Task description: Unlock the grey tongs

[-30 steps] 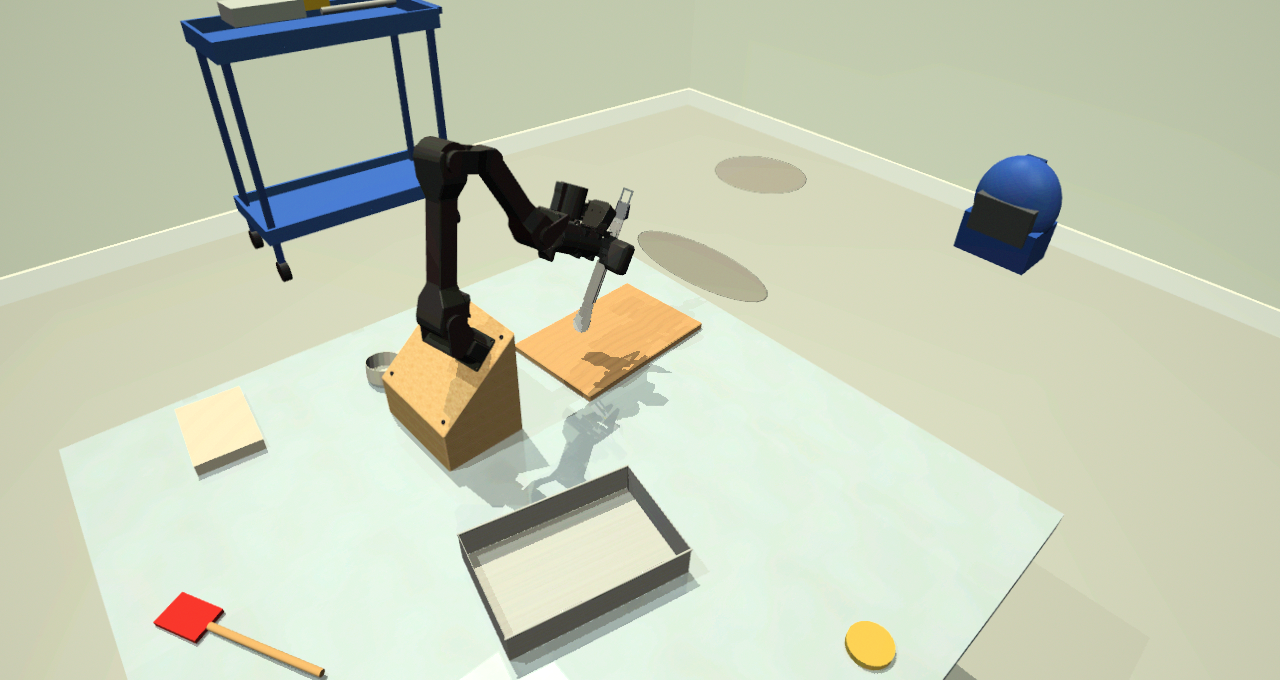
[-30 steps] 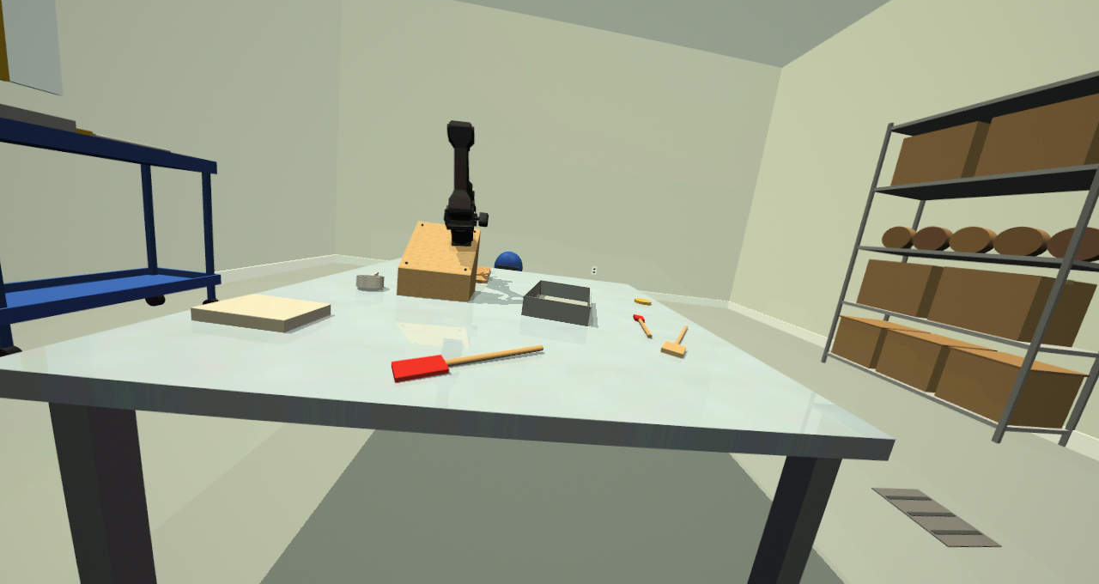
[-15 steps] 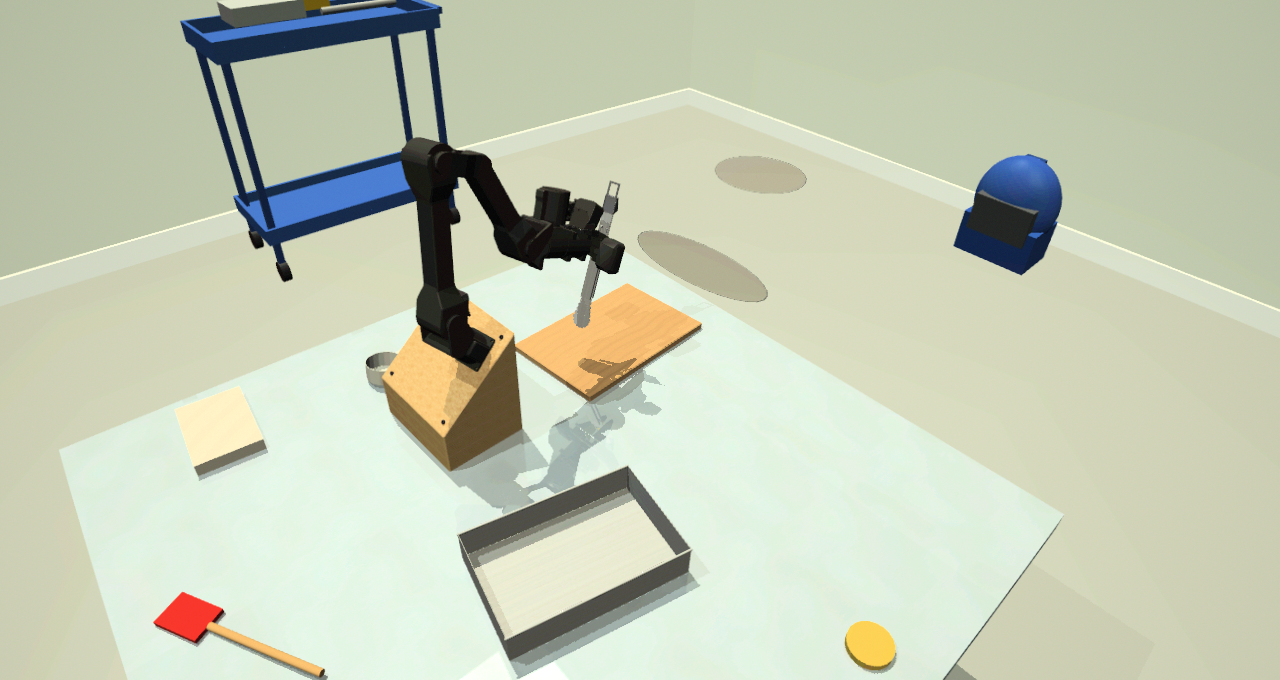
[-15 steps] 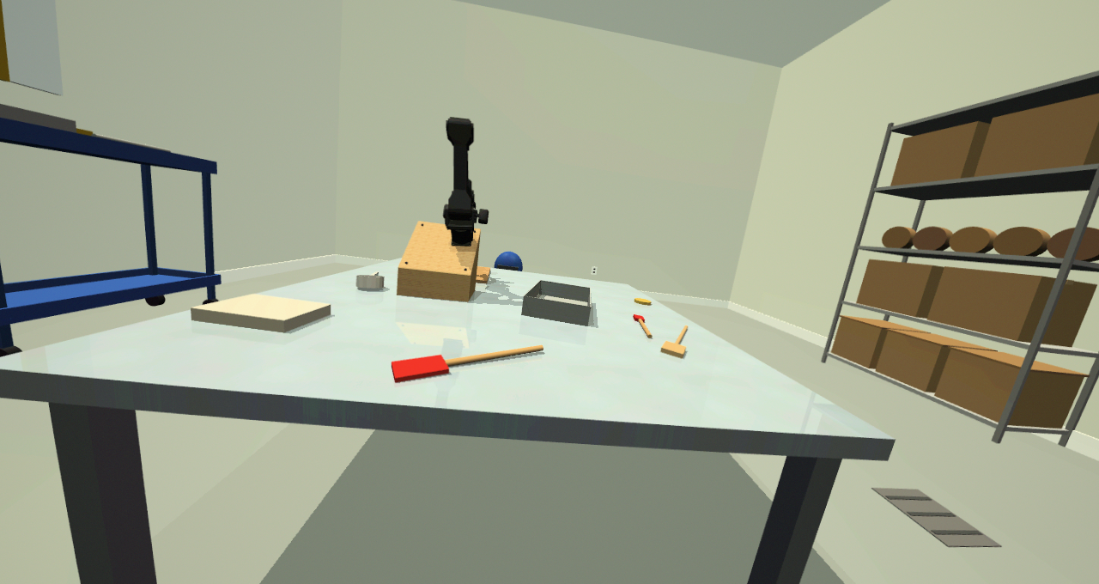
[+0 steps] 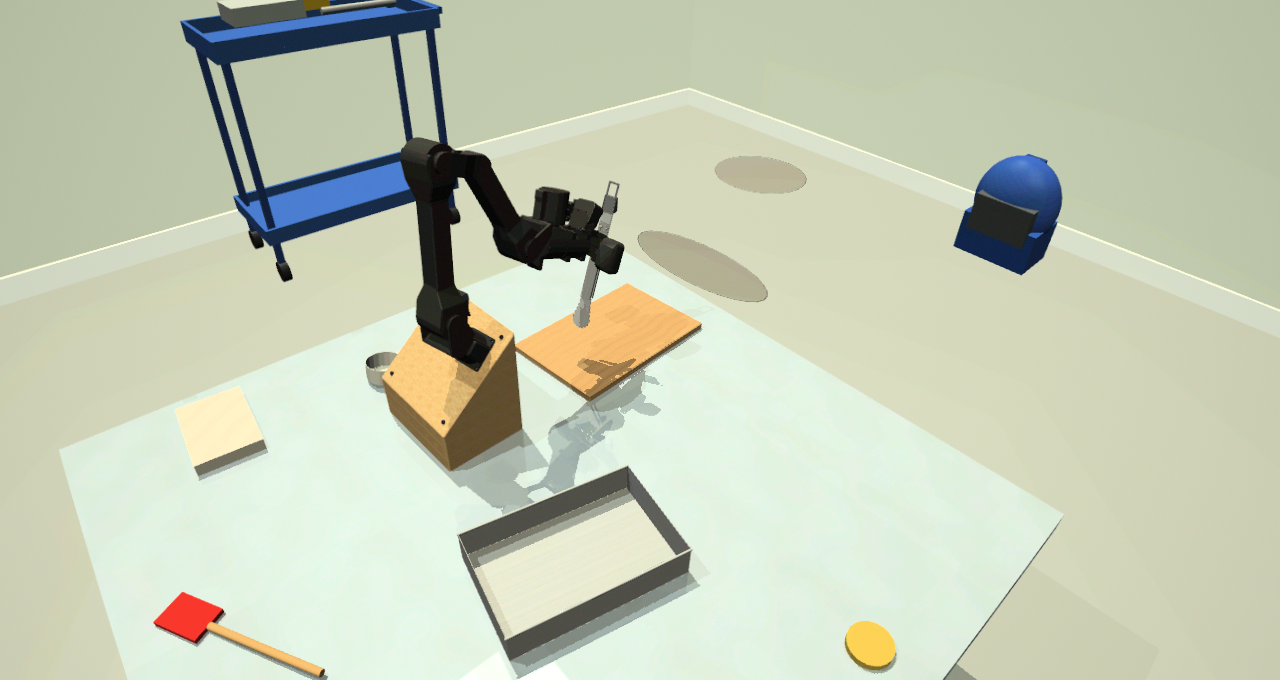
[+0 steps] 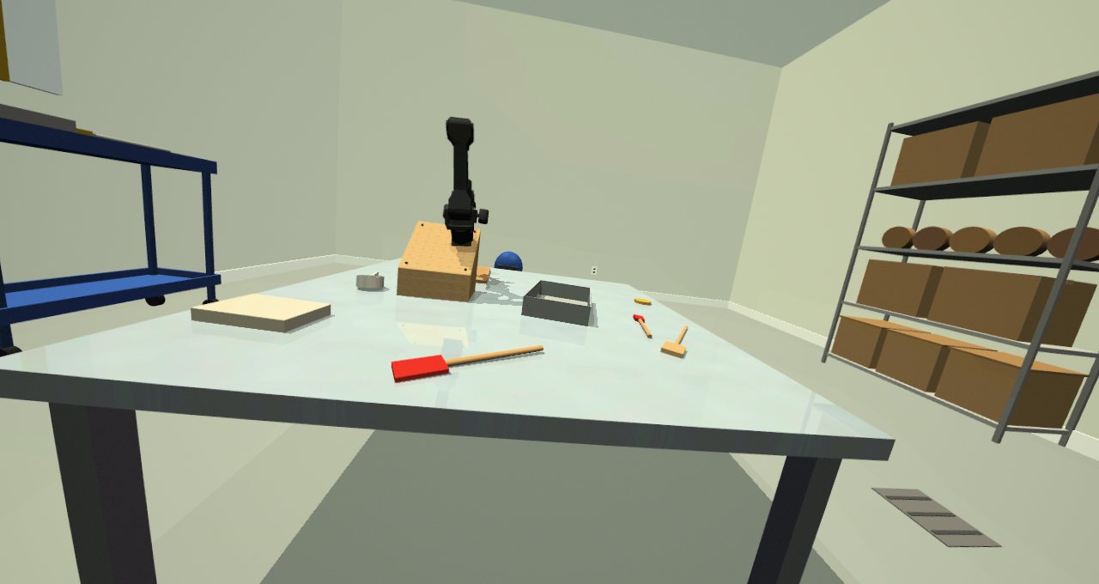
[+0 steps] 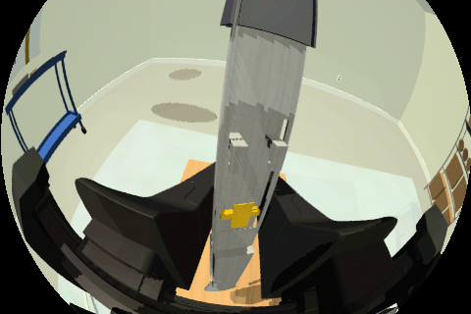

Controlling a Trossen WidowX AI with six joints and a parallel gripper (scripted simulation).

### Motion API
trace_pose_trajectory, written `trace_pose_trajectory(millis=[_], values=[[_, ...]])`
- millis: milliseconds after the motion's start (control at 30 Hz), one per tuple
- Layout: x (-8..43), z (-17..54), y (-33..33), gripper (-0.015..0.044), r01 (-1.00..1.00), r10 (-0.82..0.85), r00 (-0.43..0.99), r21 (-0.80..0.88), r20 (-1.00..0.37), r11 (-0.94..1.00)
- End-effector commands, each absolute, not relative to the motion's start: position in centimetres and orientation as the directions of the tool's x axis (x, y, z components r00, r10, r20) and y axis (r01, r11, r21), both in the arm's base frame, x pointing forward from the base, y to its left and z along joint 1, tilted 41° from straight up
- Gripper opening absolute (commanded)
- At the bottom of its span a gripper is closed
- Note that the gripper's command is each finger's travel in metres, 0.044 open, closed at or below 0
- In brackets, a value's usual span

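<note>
In the top view the tongs (image 5: 590, 286) (image 7: 255, 83) run through the gripper (image 5: 601, 248) (image 7: 242, 167), above the wooden board (image 5: 648, 322) (image 6: 483, 275) (image 7: 196, 169), their long axis close to upright with a slight lean: the looped end stands up over the fingers, and the rounded tips point down toward the board's near-arm half. Whether those tips touch the board I cannot tell. The roasting tin (image 5: 572, 604) (image 6: 556, 309) lies well apart from the board, on the viewer's side of it. In the exterior view the arm (image 6: 460, 165) and its wooden base block (image 6: 438, 269) hide the grip and the tongs, with the board just peeking out behind the block. In the wrist view the fingers are drawn in, pinching the tongs from both sides beside a yellow piece (image 7: 241, 215), and the two arms of the tongs look pressed together. Tips down over the board seems right for unlocking; laying them flat there would then need a tilt before letting go.
</note>
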State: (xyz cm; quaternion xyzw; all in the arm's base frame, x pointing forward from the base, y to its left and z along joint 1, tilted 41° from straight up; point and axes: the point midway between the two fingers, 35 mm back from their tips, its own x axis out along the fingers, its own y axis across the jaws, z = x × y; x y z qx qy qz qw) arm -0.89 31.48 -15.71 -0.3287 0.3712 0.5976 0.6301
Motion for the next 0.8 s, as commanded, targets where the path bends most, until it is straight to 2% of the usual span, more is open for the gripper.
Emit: trace_pose_trajectory(millis=[0,533,767], values=[[-0.8,-15.6,31.5,-0.0150,-0.997,0.513,0.014,0.029,-0.858,0.075],[-0.8,-15.7,31.6,-0.0150,-0.997,0.511,0.014,0.029,-0.859,0.075],[-0.9,-17.2,31.9,-0.0150,-0.997,0.447,0.011,0.024,-0.894,0.072]])
